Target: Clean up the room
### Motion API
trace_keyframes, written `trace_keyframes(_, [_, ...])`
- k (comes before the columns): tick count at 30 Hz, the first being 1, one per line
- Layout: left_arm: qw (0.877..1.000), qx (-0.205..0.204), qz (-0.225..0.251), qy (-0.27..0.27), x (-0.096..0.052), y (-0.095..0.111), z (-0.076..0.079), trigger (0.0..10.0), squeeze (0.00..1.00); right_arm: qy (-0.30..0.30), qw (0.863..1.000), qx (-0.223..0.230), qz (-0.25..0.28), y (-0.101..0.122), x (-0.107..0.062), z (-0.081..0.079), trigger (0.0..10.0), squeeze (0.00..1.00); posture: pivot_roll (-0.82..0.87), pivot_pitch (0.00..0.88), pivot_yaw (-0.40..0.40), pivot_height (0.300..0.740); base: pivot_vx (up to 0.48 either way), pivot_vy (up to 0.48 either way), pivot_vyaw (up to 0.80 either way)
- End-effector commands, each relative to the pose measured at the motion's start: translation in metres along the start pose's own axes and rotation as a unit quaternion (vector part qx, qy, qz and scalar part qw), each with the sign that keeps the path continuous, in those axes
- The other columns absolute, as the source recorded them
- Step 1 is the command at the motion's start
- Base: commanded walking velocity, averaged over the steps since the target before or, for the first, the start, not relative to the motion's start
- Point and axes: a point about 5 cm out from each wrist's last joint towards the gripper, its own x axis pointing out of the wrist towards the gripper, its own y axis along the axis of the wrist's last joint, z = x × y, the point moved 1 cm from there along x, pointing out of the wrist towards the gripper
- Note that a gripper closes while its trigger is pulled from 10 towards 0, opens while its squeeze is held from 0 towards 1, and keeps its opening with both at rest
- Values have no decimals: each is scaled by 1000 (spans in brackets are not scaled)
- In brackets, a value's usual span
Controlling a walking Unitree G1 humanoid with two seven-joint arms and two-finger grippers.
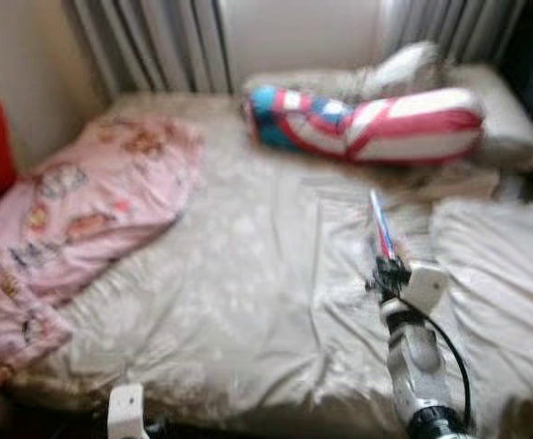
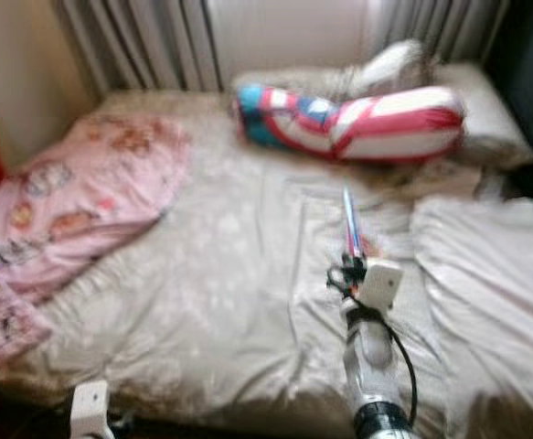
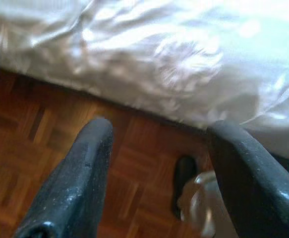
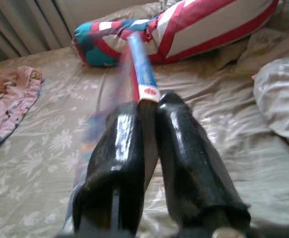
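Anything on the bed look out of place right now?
Yes: the pink blanket lies bunched and slipping off the bed's left edge, and the striped pillow sits askew. The right gripper holds a thin blue-and-red book.

1 bed, 1 pink blanket, 1 striped bolster, 2 pillows

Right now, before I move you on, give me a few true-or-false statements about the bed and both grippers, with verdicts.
1. The right gripper is shut on a thin blue-and-red book. True.
2. The pink blanket lies on the robot's right side of the bed. False: it lies on the left side.
3. The left gripper is open, over the parquet floor by the bed's edge. True.
4. The striped bolster pillow lies at the foot of the bed. False: it lies at the far end, near the curtains.
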Motion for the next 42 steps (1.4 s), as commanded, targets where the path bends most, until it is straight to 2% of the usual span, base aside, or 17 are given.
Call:
trace_keyframes(1, [1000,3,-15,3,-2,-8,-2,10000,0,-11,1000,-1,7,2,-1,6,10000,0,6,67,49,740,0,0,0])
trace_keyframes(13, [1000,3,-11,1,-2,-6,-2,10000,0,-14,1000,1,0,0,-1,6,10000,0,7,64,49,740,0,0,0])
trace_keyframes(21, [1000,3,-11,1,-2,-6,-2,10000,0,-13,1000,3,-2,0,0,5,10000,0,8,66,46,740,0,0,-719])
trace_keyframes(26, [1000,3,-11,1,-2,-7,-2,10000,0,-13,1000,2,1,0,-1,5,10000,0,8,67,46,740,0,0,0])
trace_keyframes(34, [1000,3,-6,-2,-1,-5,-1,10000,0,-12,1000,1,-9,-2,-1,5,10000,0,10,67,44,740,256,0,0])
trace_keyframes(42, [1000,3,-4,-1,-1,-4,-1,10000,0,-12,1000,1,-8,-2,-1,4,10000,0,12,68,44,740,269,0,-599])
